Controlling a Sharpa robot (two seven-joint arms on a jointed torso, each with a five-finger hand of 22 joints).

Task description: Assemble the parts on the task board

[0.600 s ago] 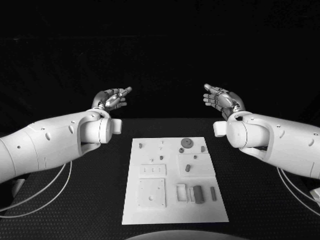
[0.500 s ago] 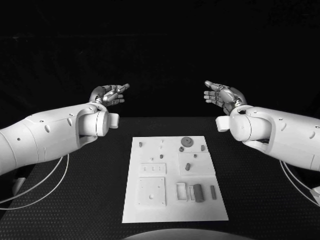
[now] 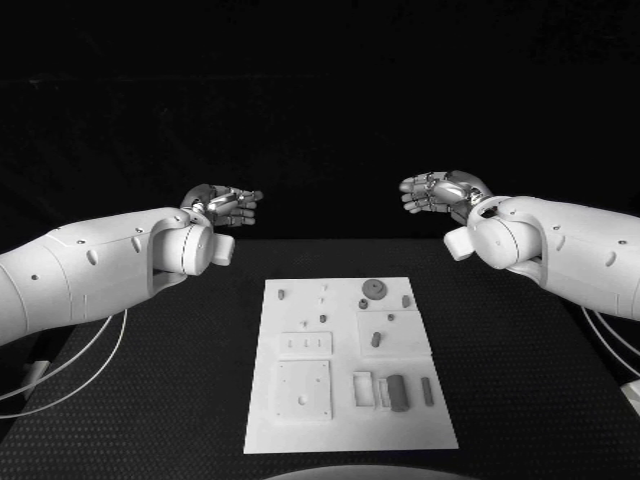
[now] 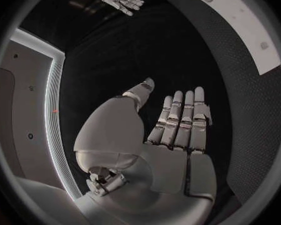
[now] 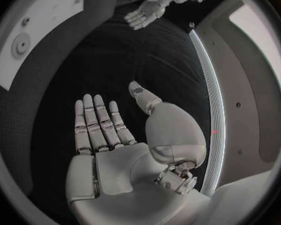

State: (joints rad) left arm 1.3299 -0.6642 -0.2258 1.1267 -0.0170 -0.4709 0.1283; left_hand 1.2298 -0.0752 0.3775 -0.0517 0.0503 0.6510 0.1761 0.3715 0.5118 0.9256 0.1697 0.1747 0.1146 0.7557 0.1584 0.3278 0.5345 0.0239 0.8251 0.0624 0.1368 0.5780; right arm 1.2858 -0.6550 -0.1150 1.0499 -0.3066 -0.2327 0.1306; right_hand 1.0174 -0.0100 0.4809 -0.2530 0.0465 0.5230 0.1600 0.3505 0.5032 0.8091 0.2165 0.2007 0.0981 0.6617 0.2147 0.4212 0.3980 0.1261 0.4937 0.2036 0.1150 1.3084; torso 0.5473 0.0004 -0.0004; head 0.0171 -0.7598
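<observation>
At the centre of the black tabletop: one white task board, lying flat, long side running away from the robot. On it: small grey parts, several lying near its right edge and one round part toward its far end. Above the tabletop's far edge, well apart from the board: left hand, raised, fingers straight and apart, holding nothing. Right hand, raised opposite it, fingers likewise extended, holding nothing. Fingers point toward each other.

Left hand flat and empty, task board beyond.
</observation>
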